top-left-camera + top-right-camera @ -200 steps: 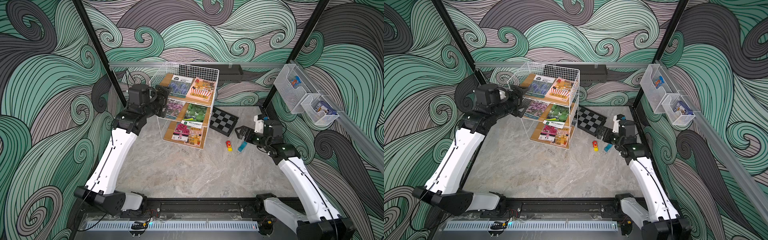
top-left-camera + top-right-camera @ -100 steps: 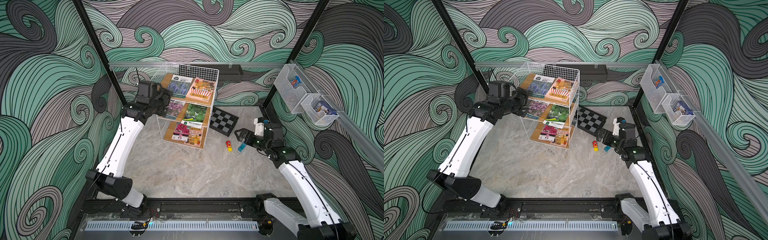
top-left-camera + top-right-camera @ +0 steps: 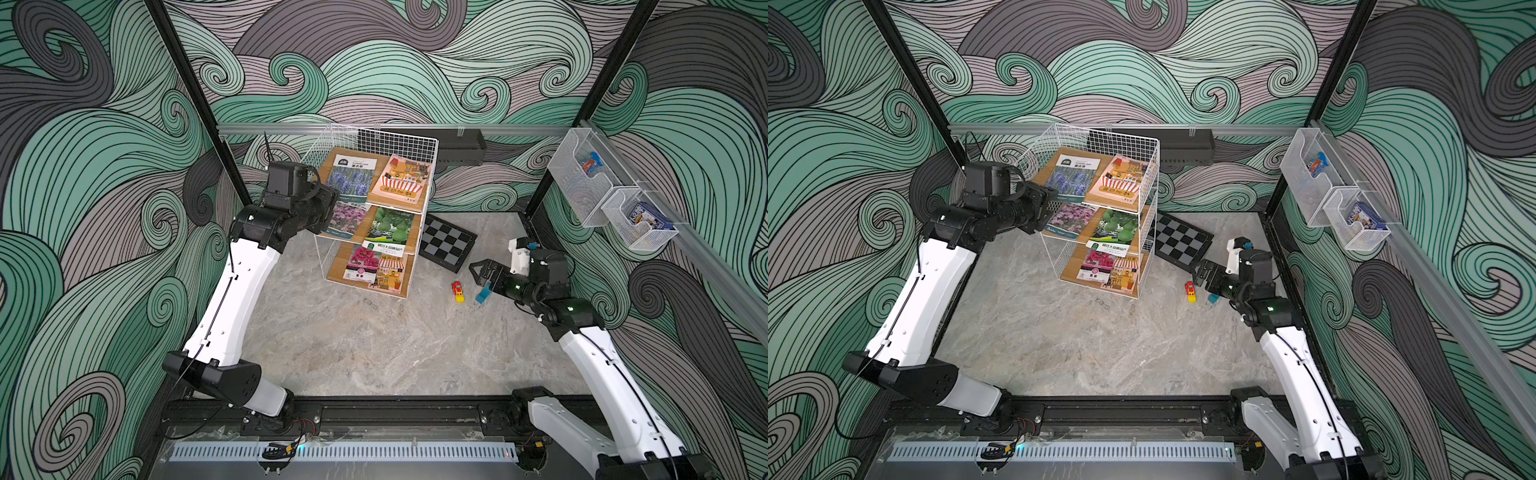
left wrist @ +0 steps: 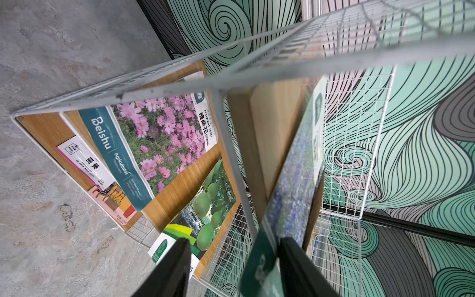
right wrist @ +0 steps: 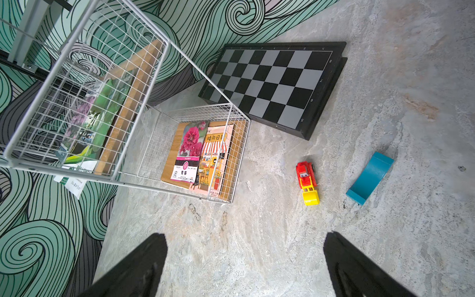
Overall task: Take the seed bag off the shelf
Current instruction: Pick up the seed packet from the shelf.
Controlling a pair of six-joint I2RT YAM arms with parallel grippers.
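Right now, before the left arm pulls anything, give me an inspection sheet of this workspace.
Surface: grey marbled table.
Job's things: white wire shelf, three wooden tiers, two seed bags each; lavender bag on top tier.
Clutter: chessboard, toy digger, blue block beside the shelf.
Tools: left tool open, straddling the lavender bag's edge; right tool open, hovering, holding nothing.
Cables: thin black cable along left arm.
Surroundings: wave-patterned walls; two clear wall bins.

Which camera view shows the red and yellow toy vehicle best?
The right wrist view: the toy vehicle is close, sharp and uncovered, with its yellow blade clear. In both top views it is only a tiny coloured speck. The left wrist view does not show it.
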